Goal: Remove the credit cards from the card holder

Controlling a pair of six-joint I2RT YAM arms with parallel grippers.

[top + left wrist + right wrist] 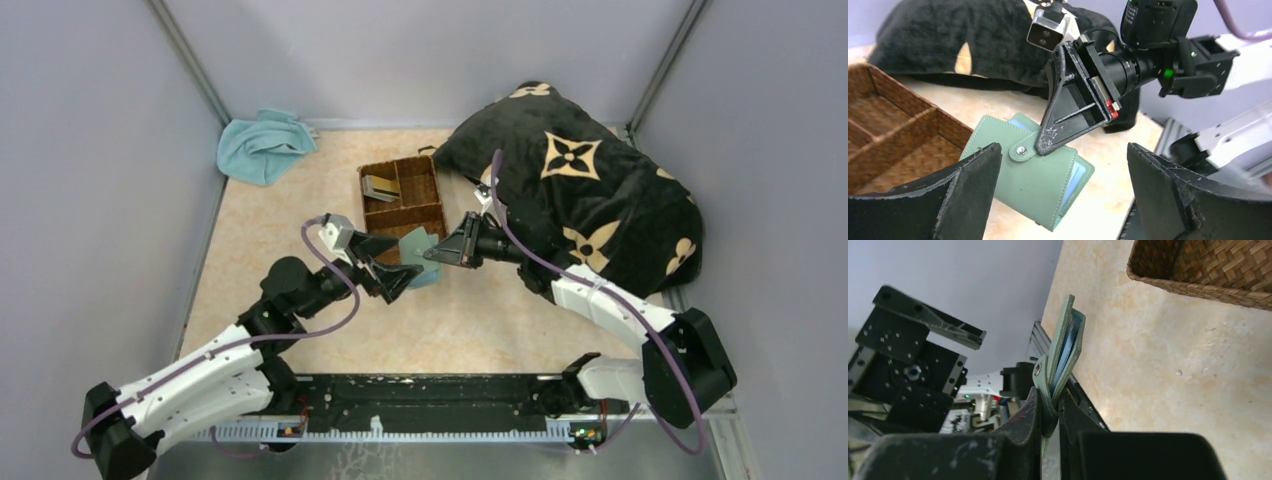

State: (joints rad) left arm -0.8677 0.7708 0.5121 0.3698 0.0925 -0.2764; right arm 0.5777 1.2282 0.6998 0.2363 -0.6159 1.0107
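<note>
The grey-green card holder (421, 249) hangs folded in the air in front of the basket, its snap strap (1021, 150) facing my left wrist camera. My right gripper (436, 253) is shut on its upper edge; in the right wrist view the fingers (1050, 410) pinch the wallet (1066, 342) edge-on. Pale blue layers (1075, 176) show between its covers; I cannot tell cards from pockets. My left gripper (1063, 160) is open, its jaws on either side of the wallet (1033, 182) without touching. A few grey and tan cards (378, 187) lie in the basket's back left compartment.
The brown wicker three-part basket (425, 200) stands just behind the wallet, also in the left wrist view (893, 130) and the right wrist view (1208, 275). A black cushion with tan flowers (590, 190) fills the back right. A light-blue towel (258, 146) lies back left.
</note>
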